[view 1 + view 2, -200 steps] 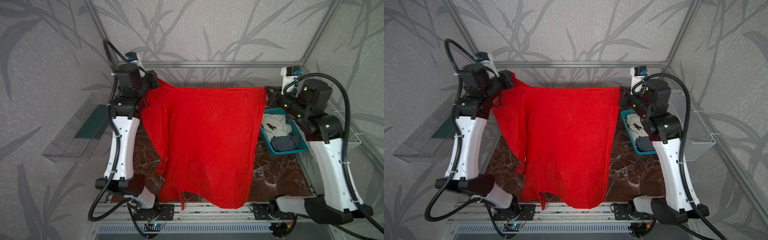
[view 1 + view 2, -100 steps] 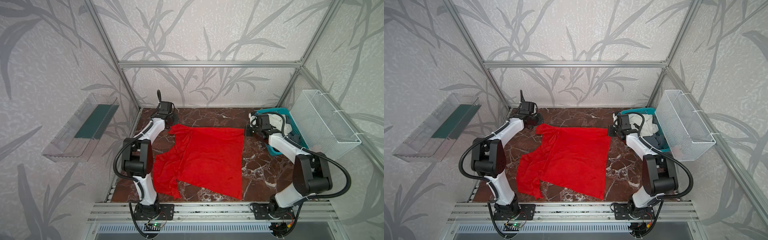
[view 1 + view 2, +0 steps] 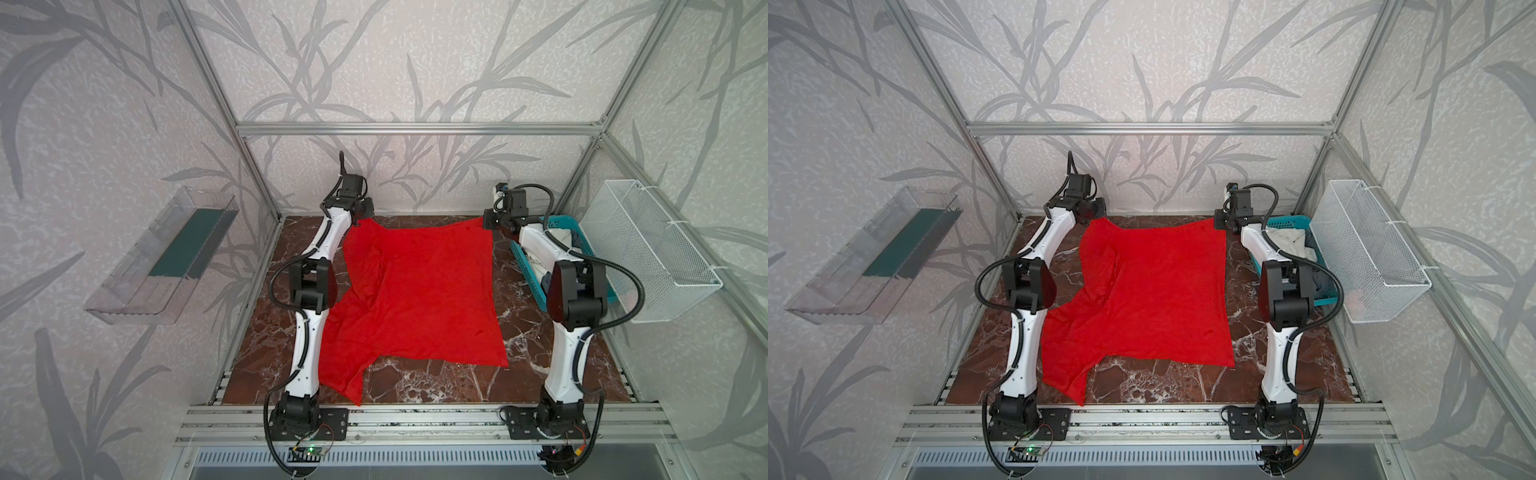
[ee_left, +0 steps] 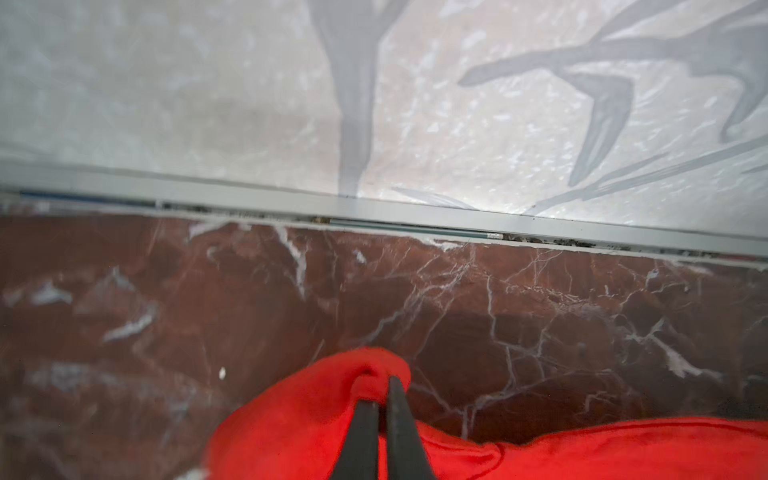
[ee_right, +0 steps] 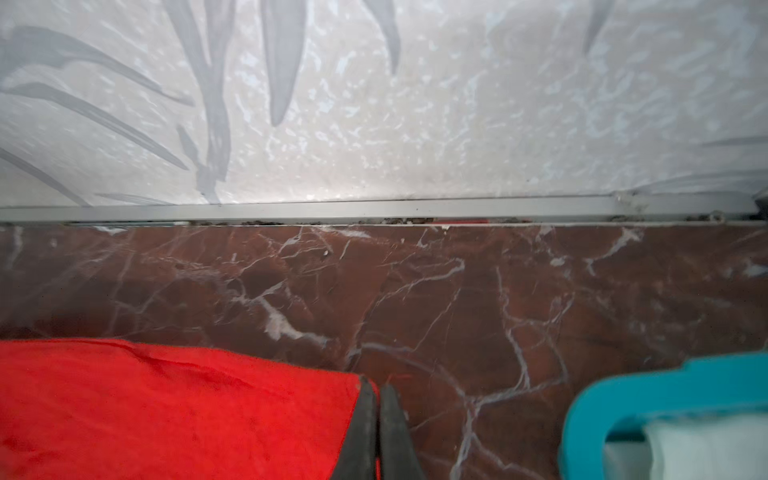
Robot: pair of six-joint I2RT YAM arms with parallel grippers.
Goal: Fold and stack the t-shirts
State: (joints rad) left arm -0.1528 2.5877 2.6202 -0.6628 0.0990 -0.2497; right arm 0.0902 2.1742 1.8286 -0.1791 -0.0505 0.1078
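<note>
red tee (image 3: 428, 291) spread | left hand (image 4: 380, 390), right hand (image 5: 376, 384) at far corners — grip: cannot tell

**Three tees, two arms**

I count one red t-shirt (image 3: 419, 291) on the one marble table (image 3: 1163, 382), plus one white tee (image 3: 1287, 241) and one grey-blue tee (image 3: 1323, 279) in the single teal basket (image 3: 1287, 220). Two robot arms: left arm (image 3: 1023, 340), right arm (image 3: 1277, 357). One wire basket (image 3: 1366, 257), one clear tray (image 3: 872, 257).
</note>
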